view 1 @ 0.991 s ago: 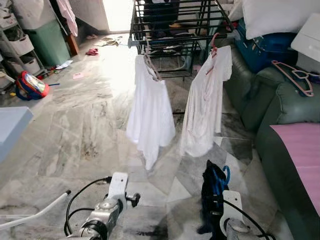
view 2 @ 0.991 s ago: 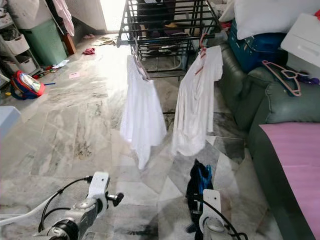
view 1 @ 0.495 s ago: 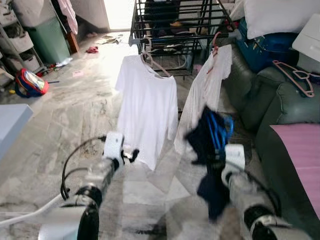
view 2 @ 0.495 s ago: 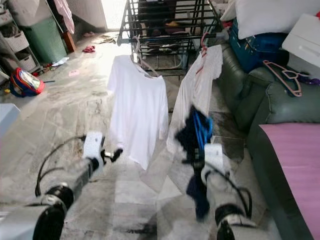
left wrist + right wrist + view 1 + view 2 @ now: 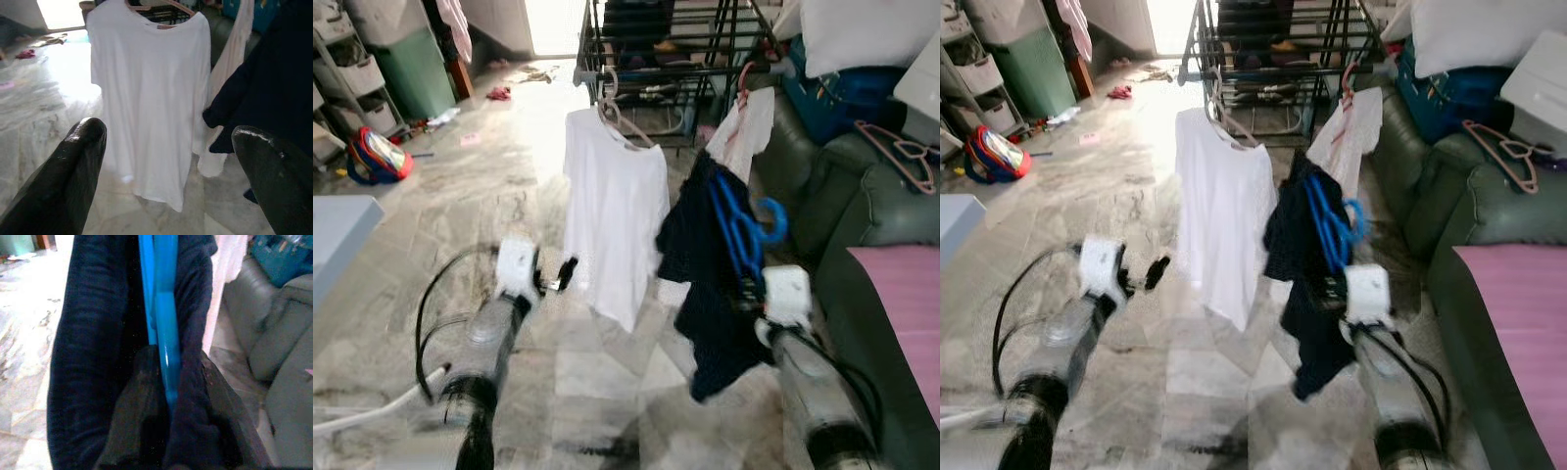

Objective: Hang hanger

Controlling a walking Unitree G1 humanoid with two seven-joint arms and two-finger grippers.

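The right gripper, clamped on the blue hanger with its dark garment, holds it below the rack, where the hook could miss the rail; the left gripper hangs spread apart, empty.

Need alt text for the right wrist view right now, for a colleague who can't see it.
The right gripper is shut on a blue hanger draped in a dark navy garment. A green sofa and marble floor lie behind.
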